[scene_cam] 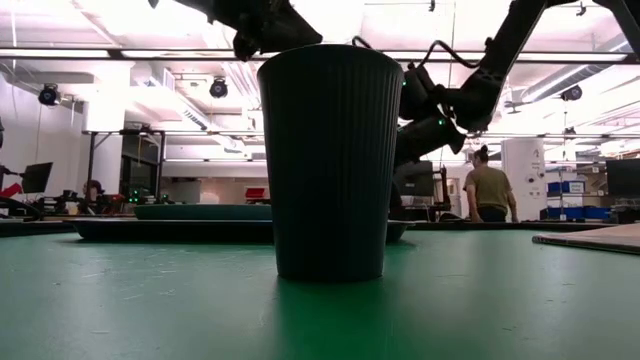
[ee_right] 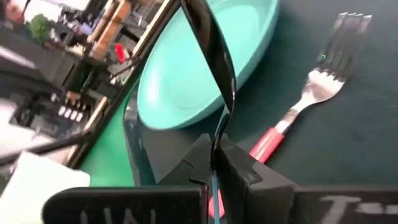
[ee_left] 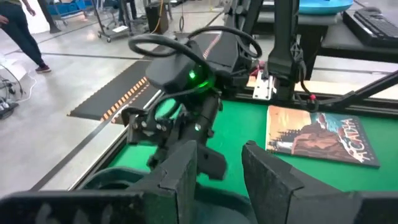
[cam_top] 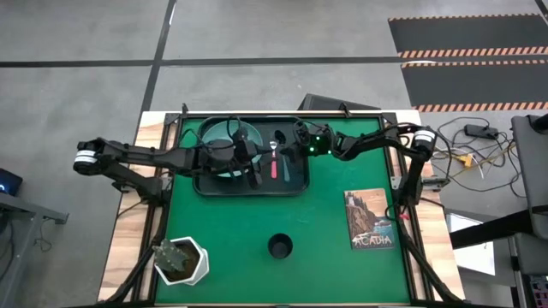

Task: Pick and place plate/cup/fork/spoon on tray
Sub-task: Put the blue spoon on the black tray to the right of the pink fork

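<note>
The black tray (cam_top: 295,185) lies at the far middle of the green mat. The teal plate (cam_top: 224,141) sits in its left part, and the fork (cam_top: 274,161) with the pink handle lies flat beside it (ee_right: 305,102). My right gripper (ee_right: 214,146) is shut on the spoon (ee_right: 217,62) above the tray, near the plate (ee_right: 193,74). My left gripper (ee_left: 217,168) is open and empty over the plate, facing the right gripper. The dark cup (cam_top: 280,246) stands upright on the mat, near the front (scene_cam: 330,160). My right gripper pinches the spoon between its two fingers; a strip of its light blue handle (ee_right: 213,184) shows between them. The spoon shows edge-on and sticks out forward past the fingertips, over the plate's edge. I cannot tell whether its far end touches the tray.
A white hexagonal plant pot (cam_top: 181,261) stands at the near left of the mat and a book (cam_top: 370,219) lies at the right. The two grippers are close together over the tray. A person (scene_cam: 490,185) stands in the room behind.
</note>
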Robot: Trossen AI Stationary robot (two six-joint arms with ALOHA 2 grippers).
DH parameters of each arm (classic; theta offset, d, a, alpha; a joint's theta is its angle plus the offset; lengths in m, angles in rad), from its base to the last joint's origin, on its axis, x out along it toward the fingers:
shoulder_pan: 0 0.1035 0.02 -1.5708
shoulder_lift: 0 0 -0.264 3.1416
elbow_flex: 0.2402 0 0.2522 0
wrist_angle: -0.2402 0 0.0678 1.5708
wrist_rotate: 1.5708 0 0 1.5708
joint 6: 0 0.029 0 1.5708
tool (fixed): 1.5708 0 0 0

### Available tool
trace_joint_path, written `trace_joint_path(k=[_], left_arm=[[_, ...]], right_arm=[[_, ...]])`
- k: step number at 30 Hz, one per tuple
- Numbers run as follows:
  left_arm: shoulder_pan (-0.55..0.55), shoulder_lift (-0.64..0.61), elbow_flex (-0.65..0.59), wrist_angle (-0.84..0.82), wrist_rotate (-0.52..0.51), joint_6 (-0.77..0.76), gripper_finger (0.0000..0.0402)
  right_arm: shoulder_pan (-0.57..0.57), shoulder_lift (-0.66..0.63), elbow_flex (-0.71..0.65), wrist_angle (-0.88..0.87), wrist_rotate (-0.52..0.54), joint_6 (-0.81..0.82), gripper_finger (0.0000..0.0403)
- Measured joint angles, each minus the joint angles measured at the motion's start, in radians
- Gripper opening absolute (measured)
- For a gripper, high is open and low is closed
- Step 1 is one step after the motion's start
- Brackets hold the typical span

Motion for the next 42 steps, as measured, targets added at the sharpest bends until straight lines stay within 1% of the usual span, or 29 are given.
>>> trace_joint_path(k=[5,12,20,23,34,42], left_arm=[[-0.002,-0.021,-0.038,0.031,0.0,0.001,0.0109],[-0.004,-0.032,-0.038,0.04,0.0,-0.002,0.0109],[-0.008,-0.034,-0.039,0.058,0.006,-0.002,0.0109],[-0.01,-0.034,-0.04,0.059,0.008,-0.002,0.0109],[-0.01,-0.034,-0.04,0.059,0.009,-0.002,0.0109],[-0.01,-0.034,-0.041,0.059,0.01,-0.002,0.0109]], right_arm=[[-0.025,0.0,0.0,-0.03,0.022,0.025,0.0008],[-0.033,0.0,-0.001,-0.081,0.033,0.076,0.0008],[-0.033,0.0,-0.001,-0.155,0.095,0.073,0.0014],[-0.032,0.0,-0.001,-0.164,0.115,0.063,0.0028],[-0.032,0.0,-0.001,-0.199,0.14,0.055,0.0096],[-0.032,0.0,-0.001,-0.198,0.14,0.046,0.012]])
